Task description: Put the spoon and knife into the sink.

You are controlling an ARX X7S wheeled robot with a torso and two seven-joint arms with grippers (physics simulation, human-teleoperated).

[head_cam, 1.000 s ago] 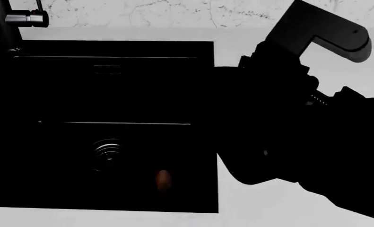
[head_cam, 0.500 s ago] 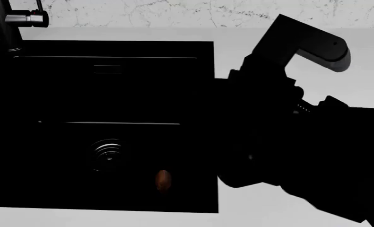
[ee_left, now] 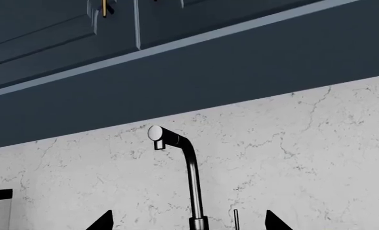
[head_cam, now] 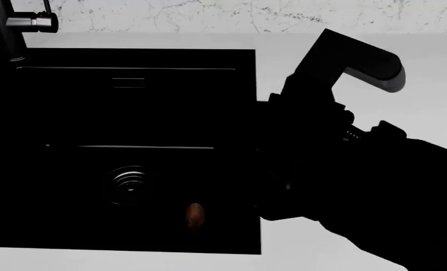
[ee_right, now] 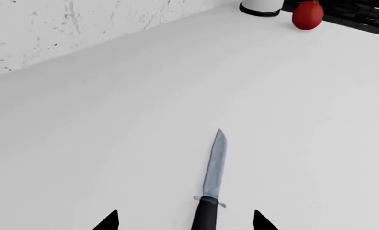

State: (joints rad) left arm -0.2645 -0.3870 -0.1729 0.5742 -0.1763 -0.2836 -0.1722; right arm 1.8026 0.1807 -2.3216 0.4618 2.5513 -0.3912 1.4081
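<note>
Two task items are in view. One, the spoon [head_cam: 195, 214], lies inside the sink [head_cam: 57, 113], just beside the drain [head_cam: 129, 182]. The knife [ee_right: 210, 191] lies flat on the white tabletop [ee_right: 112, 143] outside the sink, between the spread tips of the right pincer [ee_right: 185, 221], which is open. The left pincer [ee_left: 187, 221] is open too, facing the faucet [ee_left: 186, 167] at the sink.

One spoon [head_cam: 195, 214]. One knife [ee_right: 211, 189]. One sink [head_cam: 170, 101], with one round drain [head_cam: 128, 182] and one faucet [ee_left: 188, 172]. One red round object [ee_right: 307, 15]. One white container [ee_right: 261, 6], partly cut off. Two gripper fingertips visible per wrist view.
</note>
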